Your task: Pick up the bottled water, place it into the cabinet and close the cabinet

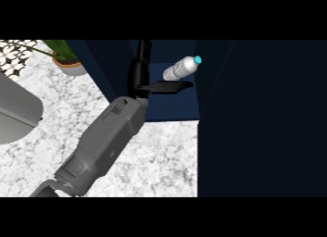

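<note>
The clear water bottle (181,68) with a light blue cap lies tilted inside the dark blue cabinet (172,109), cap pointing up and right. My left hand (140,69) has come up from the lower left into the cabinet opening. Its fingers are straight and point away, and the thumb (169,86) sticks out to the right just below the bottle. The hand is open and holds nothing; whether the thumb touches the bottle is unclear. My right hand does not show.
The cabinet's open door (275,115) fills the right side as a large dark panel. A potted plant (68,62) stands at the back left on the marble counter (152,162). A grey rounded object (9,115) sits at the left edge.
</note>
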Robot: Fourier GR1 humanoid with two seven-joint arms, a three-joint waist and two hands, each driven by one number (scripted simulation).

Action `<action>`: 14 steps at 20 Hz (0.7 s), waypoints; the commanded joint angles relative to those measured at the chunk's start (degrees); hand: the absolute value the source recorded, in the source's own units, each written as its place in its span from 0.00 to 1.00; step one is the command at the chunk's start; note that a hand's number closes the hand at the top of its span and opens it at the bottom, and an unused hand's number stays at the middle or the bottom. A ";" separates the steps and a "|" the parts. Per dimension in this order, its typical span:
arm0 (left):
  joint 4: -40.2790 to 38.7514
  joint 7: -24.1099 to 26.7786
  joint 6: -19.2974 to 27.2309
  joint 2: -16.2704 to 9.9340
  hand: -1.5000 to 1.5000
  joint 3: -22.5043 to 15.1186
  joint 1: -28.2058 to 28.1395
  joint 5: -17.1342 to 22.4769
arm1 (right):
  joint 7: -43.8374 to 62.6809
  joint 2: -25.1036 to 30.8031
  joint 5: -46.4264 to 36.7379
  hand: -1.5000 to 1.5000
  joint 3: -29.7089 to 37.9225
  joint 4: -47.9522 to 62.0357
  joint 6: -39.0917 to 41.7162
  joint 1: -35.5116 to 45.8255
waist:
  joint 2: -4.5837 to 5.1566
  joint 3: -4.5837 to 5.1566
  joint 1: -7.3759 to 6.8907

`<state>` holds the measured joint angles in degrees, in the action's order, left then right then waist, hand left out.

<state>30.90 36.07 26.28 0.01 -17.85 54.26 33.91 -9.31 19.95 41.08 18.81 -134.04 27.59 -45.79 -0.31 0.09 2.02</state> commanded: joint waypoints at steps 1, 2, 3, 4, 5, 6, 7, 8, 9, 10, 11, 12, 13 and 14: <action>9.74 -1.86 2.53 -0.01 0.00 -7.98 -7.16 3.75 | 4.53 0.84 2.96 0.00 1.31 -8.54 -4.01 0.32 | -0.10 0.00 -0.83; 11.60 -2.16 1.17 -0.01 0.00 -7.66 -9.37 2.68 | 3.11 -2.36 -0.05 0.00 0.14 -10.41 -1.78 -4.56 | -0.40 -0.01 -1.03; 14.33 -3.53 0.79 -0.01 0.00 -7.71 -10.05 1.88 | 3.64 -1.18 2.21 0.00 1.57 -9.17 -2.56 -3.02 | -0.37 -0.03 -1.92; 18.22 -3.17 2.97 -0.01 0.00 -11.54 -13.48 2.72 | 3.00 -1.53 0.53 0.00 0.71 -8.13 -2.35 -2.02 | -0.46 -0.03 -1.90; 21.53 -2.40 5.44 -0.01 0.00 -13.43 -16.02 3.22 | 3.90 -1.76 0.25 0.00 -0.21 -8.20 -3.76 -1.19 | -0.38 -0.02 -2.08; 21.37 0.19 3.91 -0.01 0.00 -12.67 -19.82 2.28 | 3.36 -1.23 1.77 0.00 1.61 -9.70 -1.61 -3.96 | -0.38 0.00 -1.86; 25.52 -1.65 5.42 -0.01 0.00 -15.09 -21.08 3.86 | 5.01 -1.67 0.07 0.00 -1.01 -10.04 -3.80 -2.61 | -0.32 0.01 -2.18; 27.62 -2.96 5.98 -0.01 0.00 -14.89 -20.70 2.16 | 3.91 -0.04 3.72 0.00 3.01 -10.16 -3.12 -2.33 | -0.41 -0.01 -2.33; 28.76 -1.62 6.09 -0.01 0.00 -15.33 -22.49 2.40 | 4.91 -3.30 -1.29 0.00 -2.07 -12.09 -5.91 -1.23 | -0.15 0.00 -2.30; 30.66 0.35 6.54 -0.01 0.00 -17.20 -26.60 2.53 | 5.12 -1.26 2.60 0.00 0.43 -11.67 -4.21 -2.83 | -0.19 0.02 -1.99; 32.70 -2.65 7.53 -0.01 0.00 -16.67 -25.24 1.51 | 5.65 -2.32 0.19 0.00 -1.25 -12.52 -6.61 -0.71 | -0.13 0.00 -2.43; 38.03 -2.37 9.44 -0.01 0.00 -20.02 -30.59 0.96 | 3.64 -2.12 -0.48 0.00 0.46 -9.61 -3.79 -2.70 | -0.55 -0.03 -2.67; 37.19 -0.24 9.43 -0.01 0.00 -19.28 -32.78 0.28 | 3.38 -2.85 -1.80 0.00 0.11 -12.19 -3.02 -4.46 | -0.41 0.00 -2.09; 41.72 -2.54 9.42 -0.52 0.00 -20.88 -33.71 0.00 | 5.33 -0.55 1.49 0.00 0.96 -9.97 -4.79 -1.30 | -0.21 -0.02 -2.74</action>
<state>63.62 34.41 33.80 -0.10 -35.08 27.45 35.16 -8.13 19.20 41.46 18.39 -134.42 26.03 -45.76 -0.61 0.08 -0.25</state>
